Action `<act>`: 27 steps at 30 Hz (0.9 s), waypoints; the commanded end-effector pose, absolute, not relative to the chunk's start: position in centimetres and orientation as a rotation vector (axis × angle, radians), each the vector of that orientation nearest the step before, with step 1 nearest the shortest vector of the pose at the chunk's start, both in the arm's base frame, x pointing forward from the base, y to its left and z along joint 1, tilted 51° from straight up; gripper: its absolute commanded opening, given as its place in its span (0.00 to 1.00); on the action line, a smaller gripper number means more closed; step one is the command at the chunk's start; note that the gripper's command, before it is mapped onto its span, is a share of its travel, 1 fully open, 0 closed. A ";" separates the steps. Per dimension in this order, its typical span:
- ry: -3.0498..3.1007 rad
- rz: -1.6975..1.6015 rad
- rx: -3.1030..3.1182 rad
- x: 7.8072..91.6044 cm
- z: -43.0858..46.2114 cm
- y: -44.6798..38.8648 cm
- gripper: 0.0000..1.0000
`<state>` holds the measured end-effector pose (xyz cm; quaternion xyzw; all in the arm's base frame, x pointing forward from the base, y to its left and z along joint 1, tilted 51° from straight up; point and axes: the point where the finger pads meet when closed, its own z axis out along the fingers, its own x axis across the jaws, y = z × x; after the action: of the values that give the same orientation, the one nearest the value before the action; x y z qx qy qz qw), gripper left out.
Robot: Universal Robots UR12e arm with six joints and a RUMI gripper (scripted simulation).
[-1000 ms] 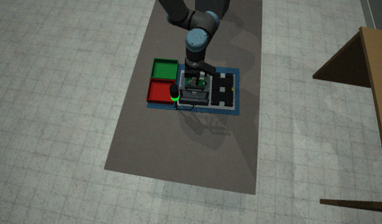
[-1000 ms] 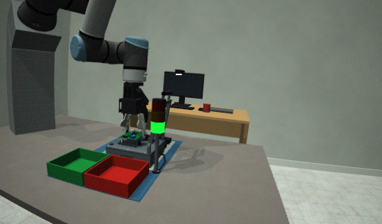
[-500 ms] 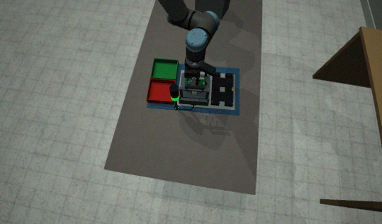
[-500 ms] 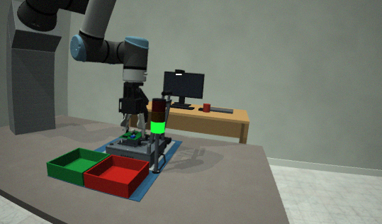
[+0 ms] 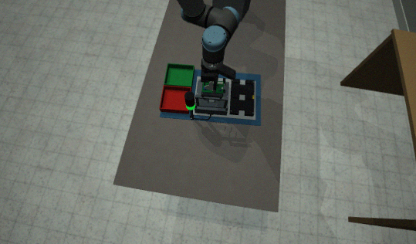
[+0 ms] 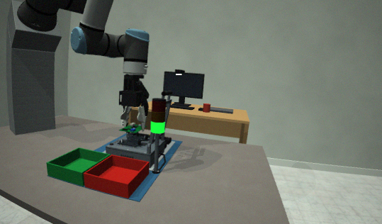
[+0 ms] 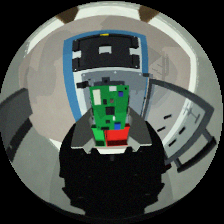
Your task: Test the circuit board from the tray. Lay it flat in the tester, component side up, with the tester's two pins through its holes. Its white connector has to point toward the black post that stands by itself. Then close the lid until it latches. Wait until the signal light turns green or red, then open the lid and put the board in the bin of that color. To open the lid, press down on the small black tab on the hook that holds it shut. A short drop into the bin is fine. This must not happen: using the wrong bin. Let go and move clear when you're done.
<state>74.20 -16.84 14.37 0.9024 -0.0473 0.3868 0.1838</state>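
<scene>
My gripper (image 5: 210, 86) (image 6: 134, 124) is shut on the green circuit board (image 5: 220, 87) (image 6: 131, 129) (image 7: 110, 107) and holds it, slightly tilted, a little above the grey tester (image 5: 211, 104) (image 6: 128, 149). In the wrist view the board runs lengthwise away from the fingers, over the tester's plate (image 7: 135, 90). The signal light (image 5: 190, 103) (image 6: 157, 126) at the tester's front corner glows green. The green bin (image 5: 165, 75) (image 6: 63, 174) and the red bin (image 5: 161, 99) (image 6: 105, 186) stand side by side to the tester's left. The tester's pins are hidden under the board.
The black tray (image 5: 242, 96) (image 7: 105, 50) lies to the tester's right on the blue mat (image 5: 258, 79) (image 6: 171, 149). The signal light's post stands close beside the gripper. A wooden desk (image 6: 212, 122) with a monitor stands behind the table.
</scene>
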 end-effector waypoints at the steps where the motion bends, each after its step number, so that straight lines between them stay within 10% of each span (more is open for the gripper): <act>1: -0.133 1.091 2.544 73.3 15.3 -16.3 0.39; 27: -0.133 1.091 2.544 70.6 17.7 -14.9 0.39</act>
<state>70.65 -14.92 17.69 0.9025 -0.0473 0.3867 0.1838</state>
